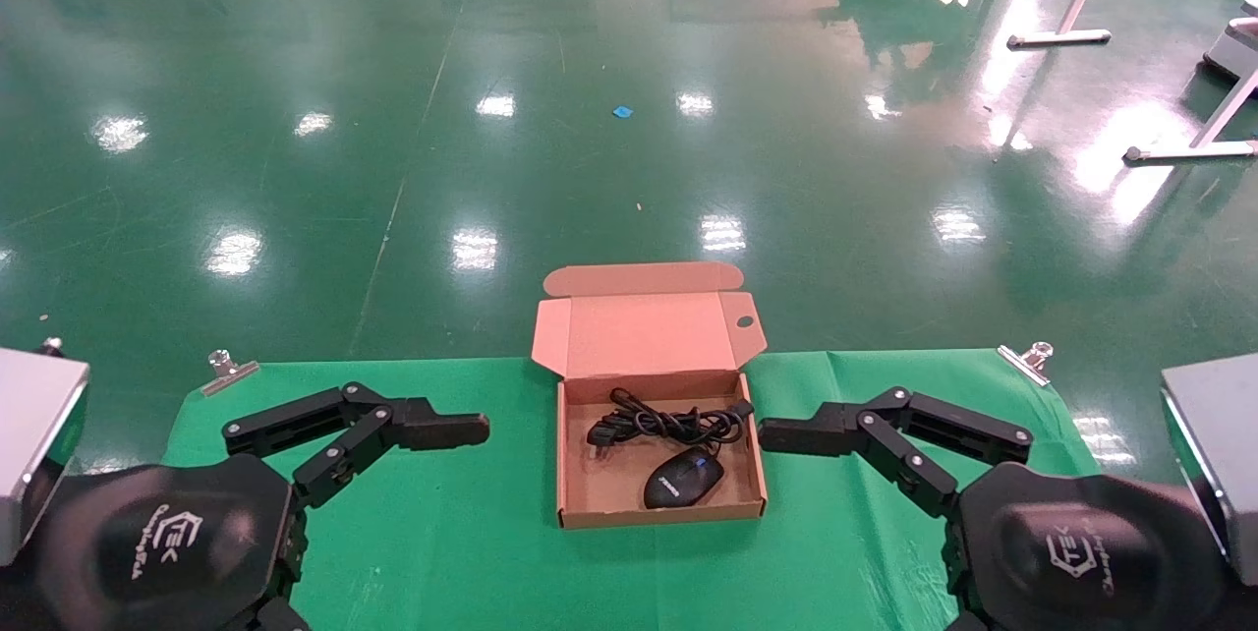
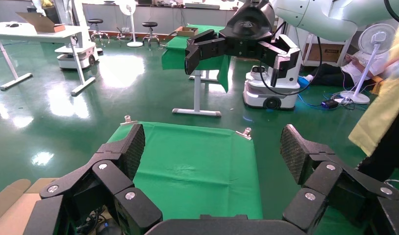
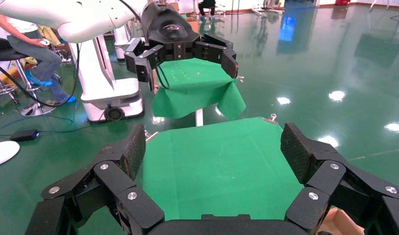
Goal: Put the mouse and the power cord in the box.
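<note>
The brown cardboard box (image 1: pixel 658 514) stands open in the middle of the green table, its flap lid (image 1: pixel 644 331) raised at the back. Inside it, the black mouse (image 1: pixel 683 480) lies toward the front right. The bundled black power cord (image 1: pixel 668 424) lies behind the mouse. My left gripper (image 1: pixel 470 430) hovers left of the box, open and empty, with green cloth showing between its pads (image 2: pixel 212 147). My right gripper (image 1: pixel 776 435) is close to the box's right wall, also open and empty (image 3: pixel 212 147). A corner of the box shows in each wrist view (image 2: pixel 11 208) (image 3: pixel 340 223).
The green cloth (image 1: pixel 442 533) is held by metal clips at the back corners (image 1: pixel 228 368) (image 1: pixel 1027 359). Beyond the table's far edge is shiny green floor. My other arm (image 2: pixel 241 41) and a second green table (image 3: pixel 197 90) show in the wrist views' background.
</note>
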